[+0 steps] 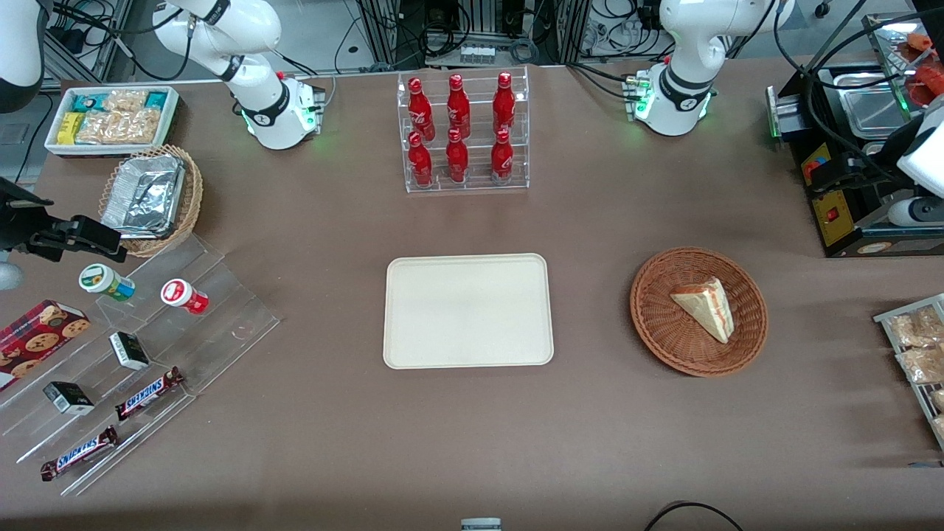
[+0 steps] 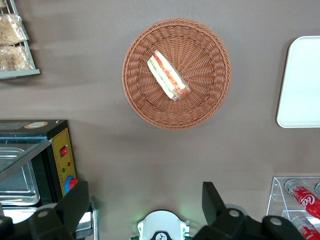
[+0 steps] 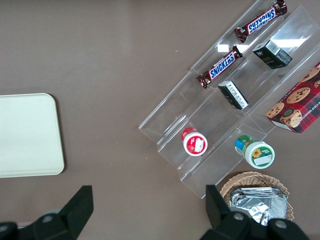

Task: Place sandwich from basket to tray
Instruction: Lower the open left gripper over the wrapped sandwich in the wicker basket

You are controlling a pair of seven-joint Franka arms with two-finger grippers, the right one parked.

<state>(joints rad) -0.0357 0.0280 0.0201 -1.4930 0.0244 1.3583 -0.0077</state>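
The sandwich point(image 1: 706, 306) point(image 2: 168, 76), a pale triangular wedge with red and green filling along its cut edge, lies in the round reddish-brown wicker basket point(image 1: 664, 339) point(image 2: 210, 100). The cream-white tray point(image 1: 467, 310) point(image 2: 302, 85) lies flat beside the basket, toward the parked arm's end, with nothing on it. My left gripper point(image 2: 144, 192) point(image 1: 837, 175) hangs high above the table near the black appliance, farther from the front camera than the basket. Its fingers point(image 2: 77, 200) stand wide open with nothing between them.
A black appliance with metal trays point(image 1: 848, 147) point(image 2: 30, 160) stands at the working arm's end. A rack of snack bags point(image 1: 918, 346) point(image 2: 12, 40) sits nearer the camera there. A clear rack of red bottles point(image 1: 463, 133) point(image 2: 300, 197) stands farther back than the tray.
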